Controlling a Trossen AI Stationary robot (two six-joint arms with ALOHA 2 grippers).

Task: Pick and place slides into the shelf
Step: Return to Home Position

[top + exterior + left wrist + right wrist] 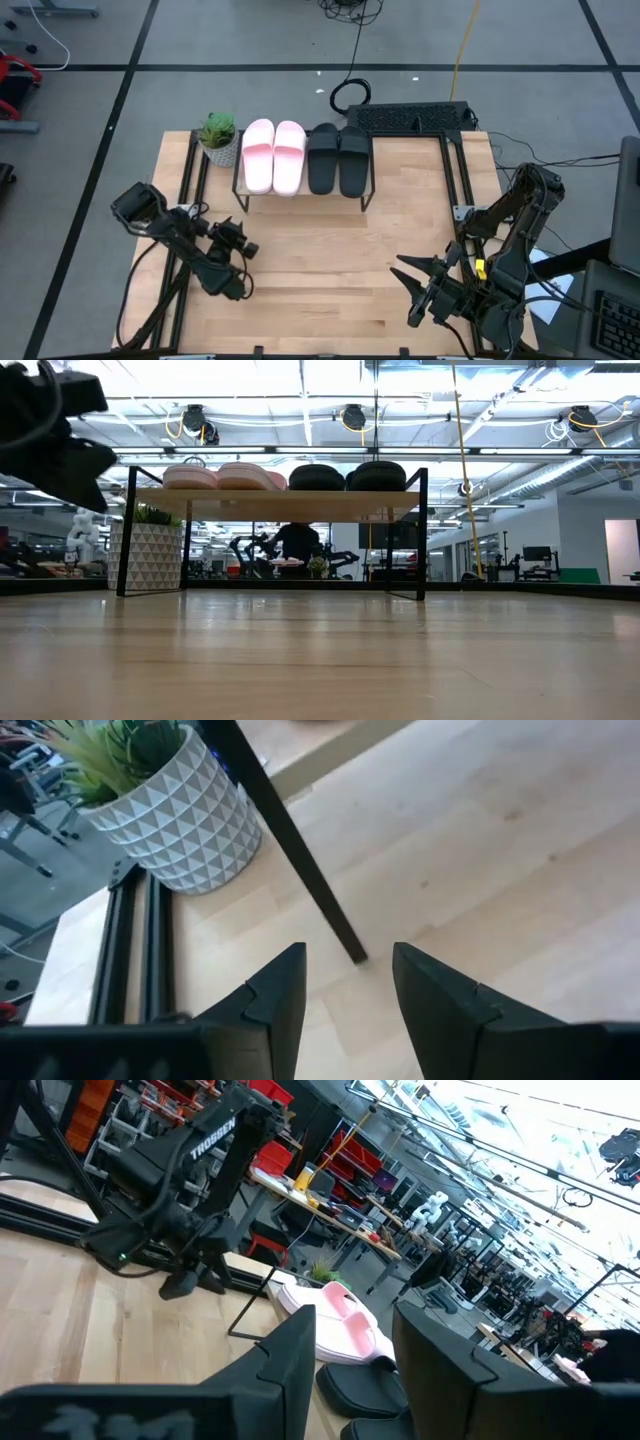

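The shelf (275, 505) stands at the table's far middle on thin black legs. On its top lie two pale pink slides (272, 156) side by side, with two black slides (338, 159) to their right, soles down. The slides also show in the low view as pink slides (220, 477) and black slides (347, 477). My left gripper (240, 243) is open at the table's left, pointing toward the shelf's near left leg (300, 850); nothing is between its fingers (345, 990). My right gripper (406, 290) hovers open over the near right, pointing left, also empty (355, 1350).
A potted plant in a white patterned pot (219, 140) stands just left of the shelf. Black rails (190, 170) run along the table's left and right sides. Bare wooden tabletop (320, 260) lies between the two arms. A black cable box (410, 117) sits behind the far right edge.
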